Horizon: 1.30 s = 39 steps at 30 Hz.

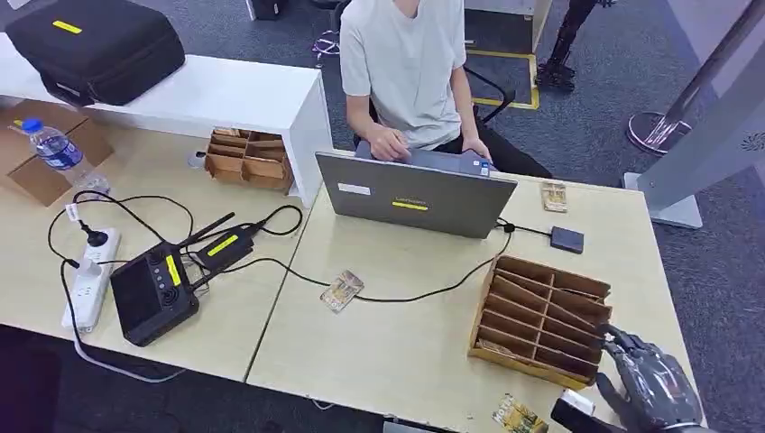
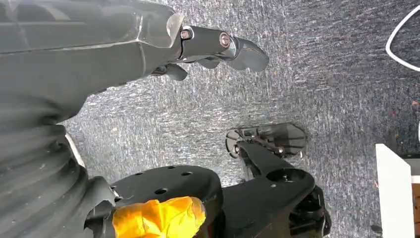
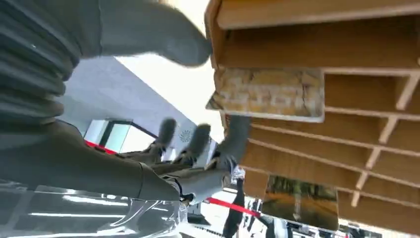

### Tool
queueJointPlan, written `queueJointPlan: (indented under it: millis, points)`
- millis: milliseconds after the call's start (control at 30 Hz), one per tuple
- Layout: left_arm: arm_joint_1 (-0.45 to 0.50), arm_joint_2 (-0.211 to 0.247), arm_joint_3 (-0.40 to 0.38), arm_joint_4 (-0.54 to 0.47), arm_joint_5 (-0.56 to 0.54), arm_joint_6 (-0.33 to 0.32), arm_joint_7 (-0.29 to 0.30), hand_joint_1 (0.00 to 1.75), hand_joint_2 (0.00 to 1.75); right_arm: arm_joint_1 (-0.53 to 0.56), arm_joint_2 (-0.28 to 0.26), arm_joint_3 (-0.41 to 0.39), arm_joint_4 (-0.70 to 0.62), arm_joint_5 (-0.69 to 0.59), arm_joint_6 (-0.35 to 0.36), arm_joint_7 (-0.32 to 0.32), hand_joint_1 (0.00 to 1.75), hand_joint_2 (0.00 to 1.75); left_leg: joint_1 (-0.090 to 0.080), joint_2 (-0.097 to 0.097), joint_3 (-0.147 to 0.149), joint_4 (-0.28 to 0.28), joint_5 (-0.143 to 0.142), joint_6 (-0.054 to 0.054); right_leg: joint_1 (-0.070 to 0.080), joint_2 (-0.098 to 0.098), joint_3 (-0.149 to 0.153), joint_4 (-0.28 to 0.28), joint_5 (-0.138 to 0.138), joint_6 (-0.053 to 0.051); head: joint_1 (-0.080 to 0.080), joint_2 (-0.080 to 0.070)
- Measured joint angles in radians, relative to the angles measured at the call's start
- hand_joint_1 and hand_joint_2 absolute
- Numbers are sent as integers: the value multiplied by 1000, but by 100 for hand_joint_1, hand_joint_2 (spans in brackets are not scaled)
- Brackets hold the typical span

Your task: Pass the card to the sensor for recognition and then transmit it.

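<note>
My right hand (image 1: 651, 386) is at the near right corner of the wooden slotted box (image 1: 541, 316). In the right wrist view a pale patterned card (image 3: 270, 94) sticks out of a slot of the box (image 3: 346, 54). The thumb (image 3: 163, 34) lies on one side of the card and the fingers (image 3: 233, 139) on the other, spread, not closed on it. The sensor, a small black box (image 1: 566, 239), lies on the table beyond the slotted box, wired to the laptop (image 1: 415, 194). My left hand (image 2: 218, 47) hangs over the carpet and holds nothing.
Loose cards lie mid-table (image 1: 342, 290), near the far edge (image 1: 554, 197) and at the near edge (image 1: 519, 417); another card (image 3: 302, 203) sits in a further slot. A person (image 1: 406, 63) sits behind the laptop. A black controller (image 1: 153, 293), cables and a power strip (image 1: 88, 280) occupy the left table.
</note>
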Motion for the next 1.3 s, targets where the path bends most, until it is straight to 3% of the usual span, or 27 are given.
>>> queueJointPlan:
  millis: [933,967,1000,1300]
  points:
    - [0,0,7,0,-1,1,0,0,175,73,11,5,-136,11,-11,-11,175,175,0,0,0,0,0,0,0,0,0,0,0,0,0,0]
    - [0,0,7,0,-1,1,0,0,175,73,11,6,-136,11,-11,-11,54,175,0,0,0,0,0,0,0,0,0,0,0,0,0,0]
    - [0,0,7,0,-1,1,0,0,175,73,11,6,-136,11,-11,-11,0,175,0,0,0,0,0,0,0,0,0,0,0,0,0,0]
    - [0,0,7,0,-2,1,0,0,175,73,13,13,-136,11,-13,-11,0,175,0,0,0,0,0,0,0,0,0,0,0,0,0,0]
